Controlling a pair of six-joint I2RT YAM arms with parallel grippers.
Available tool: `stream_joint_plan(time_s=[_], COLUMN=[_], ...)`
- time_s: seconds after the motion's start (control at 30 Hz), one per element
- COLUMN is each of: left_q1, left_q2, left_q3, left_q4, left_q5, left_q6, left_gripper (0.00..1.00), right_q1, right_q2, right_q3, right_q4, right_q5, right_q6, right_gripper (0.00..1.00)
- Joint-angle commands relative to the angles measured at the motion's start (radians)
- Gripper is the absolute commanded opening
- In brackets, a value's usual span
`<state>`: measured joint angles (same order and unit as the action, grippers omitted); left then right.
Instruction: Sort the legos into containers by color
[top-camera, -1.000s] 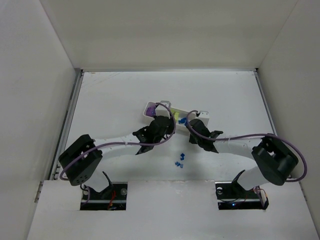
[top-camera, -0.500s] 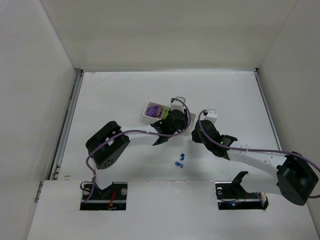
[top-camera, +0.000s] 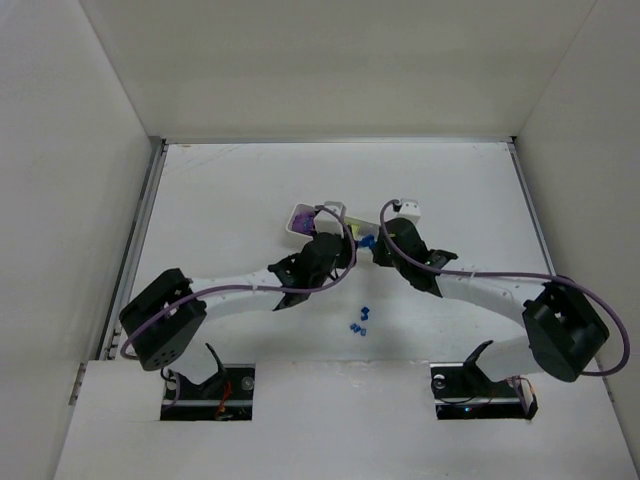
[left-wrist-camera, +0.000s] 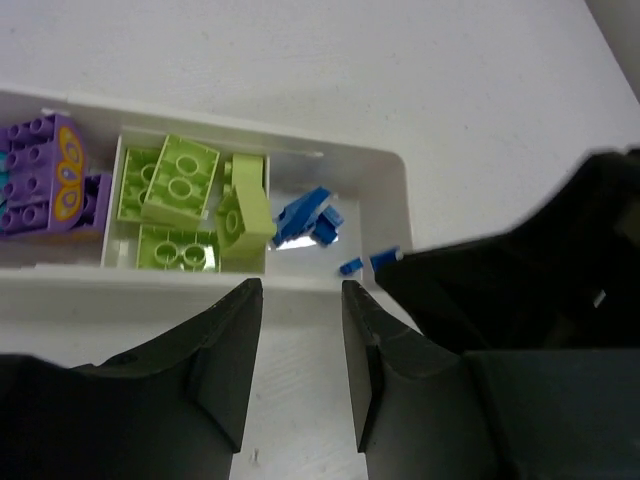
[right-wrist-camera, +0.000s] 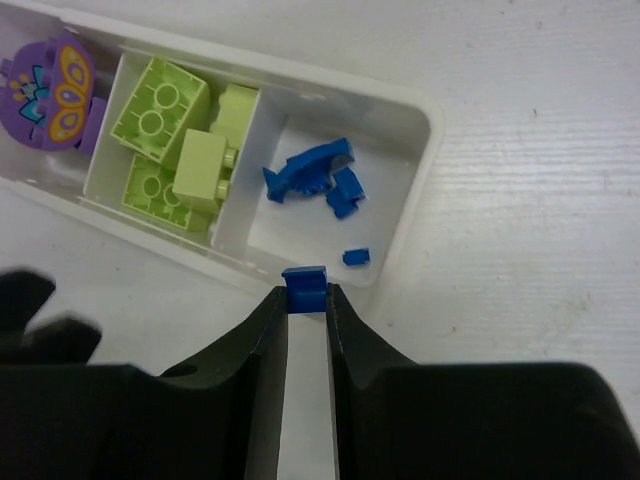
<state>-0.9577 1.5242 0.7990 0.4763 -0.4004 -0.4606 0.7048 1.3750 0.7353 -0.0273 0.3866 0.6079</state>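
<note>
right claw (right-wrist-camera: 306, 292) back over tray (right-wrist-camera: 428, 128), clamped on blue piece (right-wrist-camera: 305, 277), drop looks next. left claw (left-wrist-camera: 302, 298) just eased apart, empty.

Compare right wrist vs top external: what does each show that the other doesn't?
Right wrist only: a blue piece pinched in the right gripper, and the tray dividers keeping green bricks apart from blue bits. Top external only: loose blue pieces on the table nearer the arm bases. Both: the tray, with purple at one end.
</note>
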Motion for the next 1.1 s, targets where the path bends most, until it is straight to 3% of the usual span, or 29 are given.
stream_joint_plan(time_s=[0.0, 0.17, 0.27, 0.37, 0.6, 0.8, 1.07], left_q1=[-0.054, -0.167, -0.247, -0.315, -0.401, -0.430, -0.428], left_q2=[-0.094, -0.167, -0.196, -0.203, -0.136, -0.104, -0.041], left_q3=[-0.085, -0.187, -0.227, -0.239, -0.224, -0.212, -0.190], left_q4=[-0.028, -0.096, -0.133, -0.171, -0.220, -0.211, -0.215], left_q5=[-0.034, -0.025, -0.014, -0.008, -0.006, -0.006, -0.017], left_q6=[0.008, 0.019, 0.020, 0.022, 0.004, -0.009, 0.000], left_gripper=[0.34, 0.34, 0.34, 0.34, 0.31, 0.31, 0.28], right_q1=[-0.009, -0.012, -0.006, -0.002, 0.120, 0.205, 0.232], right_q2=[0.036, 0.033, -0.005, -0.065, -0.203, -0.284, -0.257], right_q3=[0.068, 0.084, 0.069, 0.023, -0.137, -0.240, -0.231], right_q4=[0.072, 0.084, 0.078, 0.069, -0.003, -0.048, -0.039], right_q5=[-0.005, 0.021, 0.031, 0.035, 0.008, 0.020, 0.020], right_q6=[-0.027, -0.033, -0.040, -0.042, 0.007, 0.099, 0.118], right_gripper=[0.23, 0.46, 0.52, 0.51, 0.33, 0.34, 0.38])
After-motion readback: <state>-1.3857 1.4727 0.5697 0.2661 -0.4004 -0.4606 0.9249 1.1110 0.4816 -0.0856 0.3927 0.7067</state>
